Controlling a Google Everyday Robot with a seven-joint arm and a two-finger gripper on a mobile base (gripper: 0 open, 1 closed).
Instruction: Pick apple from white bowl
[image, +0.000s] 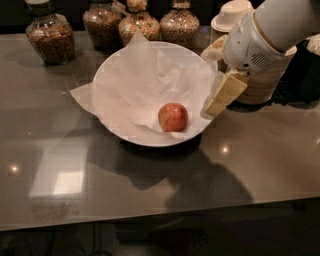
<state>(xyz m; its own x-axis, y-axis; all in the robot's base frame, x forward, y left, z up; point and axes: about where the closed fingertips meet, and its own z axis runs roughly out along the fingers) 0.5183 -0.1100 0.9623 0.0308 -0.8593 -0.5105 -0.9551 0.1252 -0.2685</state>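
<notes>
The small round red-orange apple lies in the wide paper-lined white bowl, left of and slightly below the claw at the rim. The claw is open.

Grain jars at bk, stacked bowls, gray ctr

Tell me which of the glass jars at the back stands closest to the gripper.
The rightmost jar, just behind the far rim of the white bowl. The gripper hangs at the bowl's right edge; the other three jars stand further left.
</notes>
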